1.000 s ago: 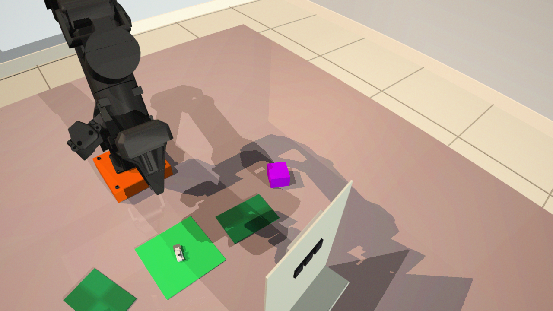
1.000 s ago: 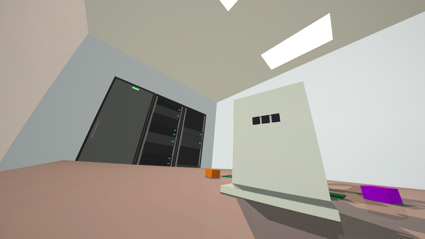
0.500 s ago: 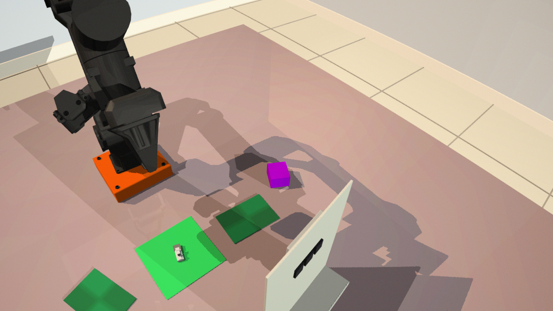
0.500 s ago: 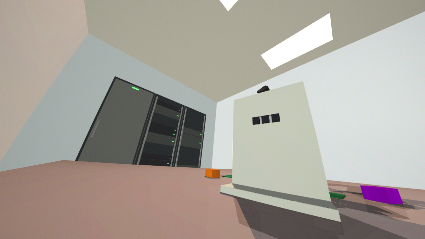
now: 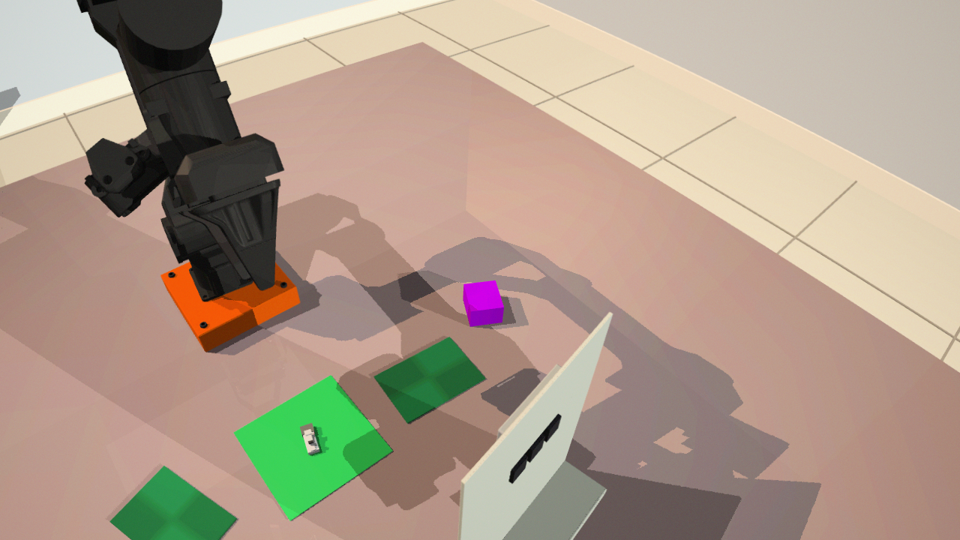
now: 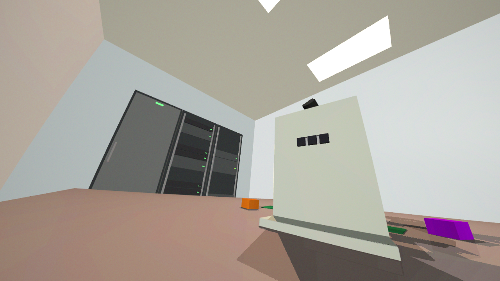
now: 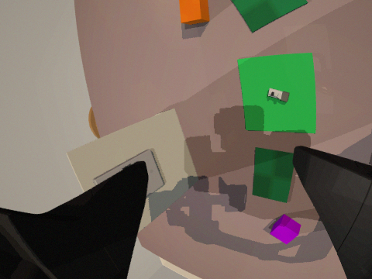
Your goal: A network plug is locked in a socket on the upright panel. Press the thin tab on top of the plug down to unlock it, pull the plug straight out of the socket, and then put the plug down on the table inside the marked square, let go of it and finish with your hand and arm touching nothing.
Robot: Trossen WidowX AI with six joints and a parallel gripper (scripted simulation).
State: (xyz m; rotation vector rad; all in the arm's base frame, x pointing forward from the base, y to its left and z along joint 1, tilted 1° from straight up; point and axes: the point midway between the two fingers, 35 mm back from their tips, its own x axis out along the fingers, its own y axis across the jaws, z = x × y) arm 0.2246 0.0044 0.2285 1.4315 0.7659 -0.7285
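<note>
The small grey-white plug lies on the table inside the bright green marked square, near its middle. My gripper is open and empty. It hangs high above the table, well away from the plug, and touches nothing. The upright pale panel stands to the right of the square. Its three dark sockets are empty. A dark part of my arm shows over the panel's top edge.
Two dark green squares flank the bright one. A purple cube and an orange block stand on the table. Server racks line the far wall.
</note>
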